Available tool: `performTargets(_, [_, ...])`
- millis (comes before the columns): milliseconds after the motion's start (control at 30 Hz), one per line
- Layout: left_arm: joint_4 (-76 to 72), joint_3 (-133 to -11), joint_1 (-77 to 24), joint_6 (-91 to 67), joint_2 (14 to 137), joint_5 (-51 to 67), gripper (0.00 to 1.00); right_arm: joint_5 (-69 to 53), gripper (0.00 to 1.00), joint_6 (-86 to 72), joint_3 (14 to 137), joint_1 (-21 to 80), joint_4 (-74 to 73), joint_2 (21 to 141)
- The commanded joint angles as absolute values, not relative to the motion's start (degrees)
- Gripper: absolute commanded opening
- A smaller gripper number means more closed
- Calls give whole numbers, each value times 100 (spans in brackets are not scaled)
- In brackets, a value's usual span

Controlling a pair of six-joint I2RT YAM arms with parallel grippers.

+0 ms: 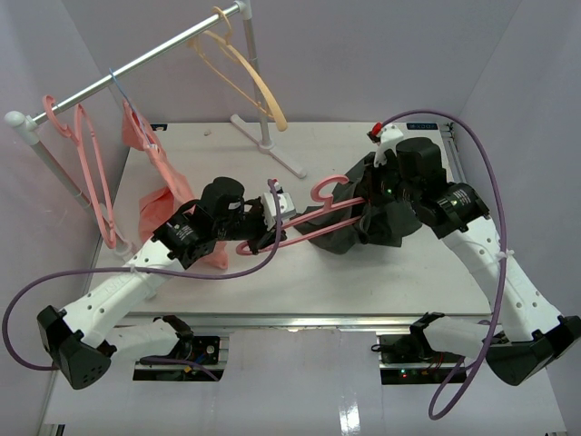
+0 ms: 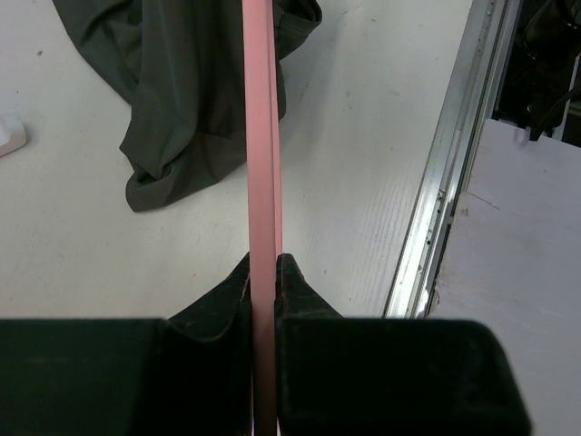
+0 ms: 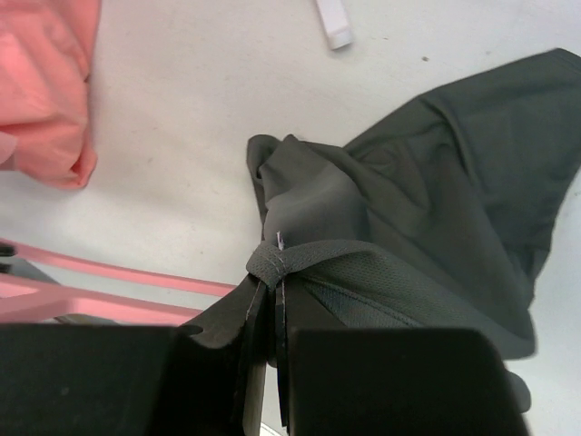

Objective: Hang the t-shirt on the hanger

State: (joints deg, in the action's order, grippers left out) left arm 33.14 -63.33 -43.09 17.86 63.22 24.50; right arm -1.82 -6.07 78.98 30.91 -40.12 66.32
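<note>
The left gripper [image 2: 264, 272] is clamped on the hanger [image 2: 261, 136], whose bar runs straight ahead of its fingers toward the shirt [image 2: 191, 100]. The right gripper [image 3: 274, 277] pinches the shirt's banded edge, with the hanger just left of those fingers.

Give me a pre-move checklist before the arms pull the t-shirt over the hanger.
1. Left gripper shut on the hanger: ok, its thin bar is clamped.
2. Right gripper shut on the t-shirt: ok, a banded edge is pinched.
3. Which opening that edge belongs to, collar or hem: cannot tell.
4. Hanger end already inside the shirt: cannot tell; the top view shows only that they overlap.
5. Shirt spread enough to thread: not ok, it hangs bunched and folded from the right gripper.
6. Pink garment clear of the shirt: ok, it lies apart in the right wrist view.
</note>
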Motion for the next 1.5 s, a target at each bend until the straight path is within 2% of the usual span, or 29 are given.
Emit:
performTargets(0, [2441,-6270,-4315,1768,6267,2776,0,-591,8,-684,7973,3352,-3676,6515])
performTargets(300, [1306,-5787,-4315,1379,6441,2790,0,-660,8,-898,7743,3747,-3468,6235])
performTargets(433, [648,-5505,-4316,1156,6408,3069,0,-683,13,-905,7751,3967,-3437,6255])
performTargets(700, [-215,-4978,-4315,826,6351,3280,0,-589,43,-863,7411,4025,-3333,5957])
performTargets(933, [-633,-4598,-4315,624,6237,3289,0,-425,55,-657,7529,4025,-3357,5788])
performTargets(1033, [-744,-4470,-4315,578,6163,3324,0,-548,64,-409,7600,4018,-3328,5574])
performTargets(1100, [-718,-4443,-4319,559,6106,3335,0,-820,81,-137,7670,4025,-3225,5437])
performTargets(1133, [-696,-4440,-4323,552,6075,3346,0,-995,86,27,7716,4024,-3163,5361])
performTargets(1333, [-357,-4490,-4319,492,5817,3447,0,-2363,85,1408,7683,4025,-2774,4961])
performTargets(1467, [-36,-4489,-4315,492,5566,3454,0,-2488,83,2263,7869,4025,-3326,5038])
